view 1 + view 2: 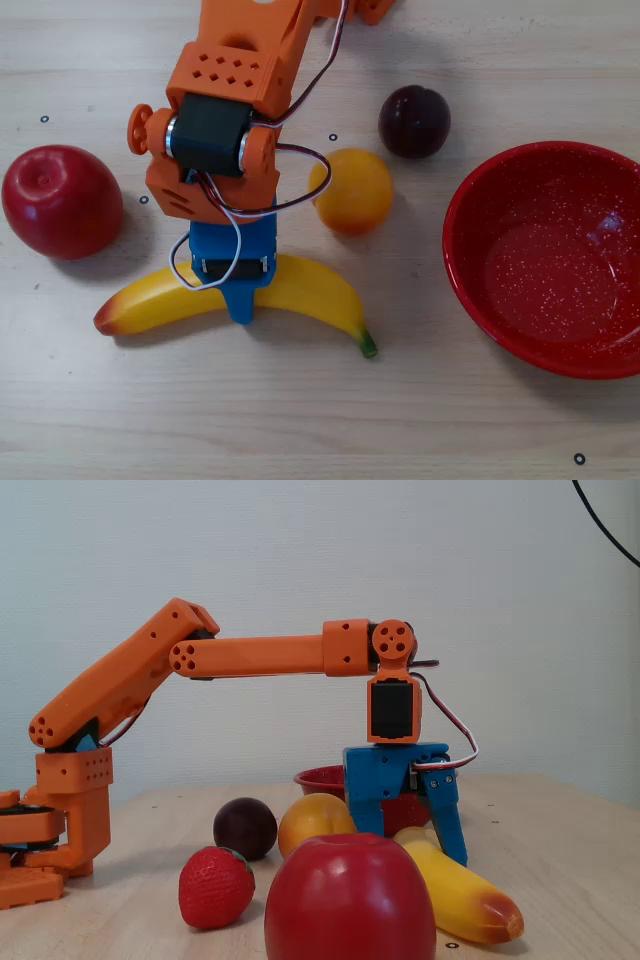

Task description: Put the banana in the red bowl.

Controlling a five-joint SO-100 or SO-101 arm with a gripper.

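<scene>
Blue two-finger gripper [238, 300] clamps the long glossy yellow toy banana [300, 290] mid-length; likely light, rigid, slippery, so that central hold suits.

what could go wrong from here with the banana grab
1. The gripper is closed around the middle of the banana, which is glossy and curved; it may slip or swing when lifted.
2. The orange lies close beside the banana; a low carry could knock it away.
3. The banana looks longer than the bowl is wide, so one end may catch the rim when released.
</scene>
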